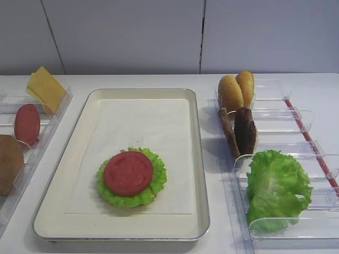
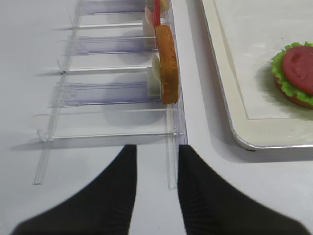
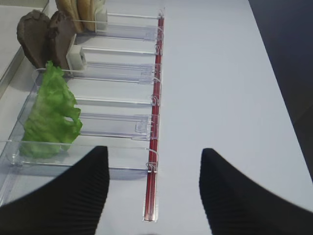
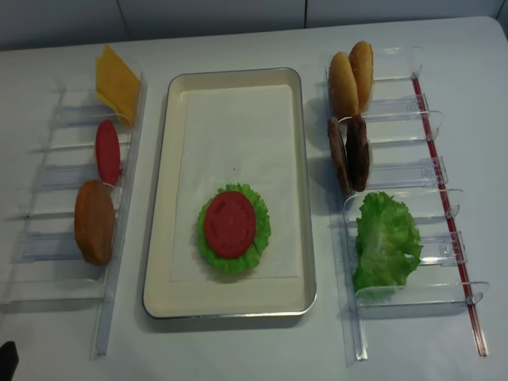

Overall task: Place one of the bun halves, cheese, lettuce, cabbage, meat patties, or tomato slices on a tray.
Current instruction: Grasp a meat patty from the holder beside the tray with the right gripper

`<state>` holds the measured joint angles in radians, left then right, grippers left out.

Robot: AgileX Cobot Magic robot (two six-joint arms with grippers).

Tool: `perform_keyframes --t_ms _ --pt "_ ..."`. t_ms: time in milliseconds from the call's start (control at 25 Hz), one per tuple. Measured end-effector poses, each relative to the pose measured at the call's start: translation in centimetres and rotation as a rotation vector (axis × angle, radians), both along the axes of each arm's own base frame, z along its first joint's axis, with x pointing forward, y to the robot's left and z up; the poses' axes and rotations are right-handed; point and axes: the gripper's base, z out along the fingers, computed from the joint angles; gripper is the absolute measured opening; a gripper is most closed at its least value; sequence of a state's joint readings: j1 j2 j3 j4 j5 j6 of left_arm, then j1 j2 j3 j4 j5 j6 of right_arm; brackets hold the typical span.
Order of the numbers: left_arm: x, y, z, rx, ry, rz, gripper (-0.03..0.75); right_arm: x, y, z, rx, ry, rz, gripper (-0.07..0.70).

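Partly done: lettuce (image 1: 132, 182) and tomato slice (image 1: 127, 173) stacked at 6 o'clock on tray (image 1: 198, 159). Meat patties (image 1: 238, 131) racked at 3 o'clock. Right pincer (image 3: 154, 196) wide, empty; left pincer (image 2: 156, 196) narrow, empty.

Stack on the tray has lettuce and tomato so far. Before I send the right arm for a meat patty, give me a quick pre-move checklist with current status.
1. Right gripper open and empty: ok.
2. Meat patties standing upright in the right rack, unobstructed: ok.
3. Tomato slice lying flat on the lettuce: ok.
4. Tray has bare liner around the stack: ok.
5. Left gripper away from the tray, in front of the left rack: ok.
6. Whether the patties are stuck together: cannot tell.
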<state>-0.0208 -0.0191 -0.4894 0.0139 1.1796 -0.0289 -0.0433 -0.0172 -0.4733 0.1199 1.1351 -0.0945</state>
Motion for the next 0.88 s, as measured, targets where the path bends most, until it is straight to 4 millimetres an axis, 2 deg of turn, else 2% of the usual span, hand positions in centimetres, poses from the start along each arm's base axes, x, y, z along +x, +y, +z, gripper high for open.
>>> perform_keyframes --t_ms 400,520,760,880 --pt "0.0 0.0 0.0 0.0 0.0 0.0 0.197 0.0 0.2 0.0 0.019 0.001 0.018 0.424" --pt "0.0 0.0 0.0 0.0 0.0 0.0 0.197 0.6 0.5 0.3 0.029 0.055 0.049 0.424" --pt "0.0 0.0 0.0 0.0 0.0 0.0 0.197 2.8 0.6 2.8 0.048 0.148 0.072 0.424" --pt "0.0 0.0 0.0 0.0 0.0 0.0 0.197 4.6 0.7 4.6 0.072 0.2 0.081 0.421"
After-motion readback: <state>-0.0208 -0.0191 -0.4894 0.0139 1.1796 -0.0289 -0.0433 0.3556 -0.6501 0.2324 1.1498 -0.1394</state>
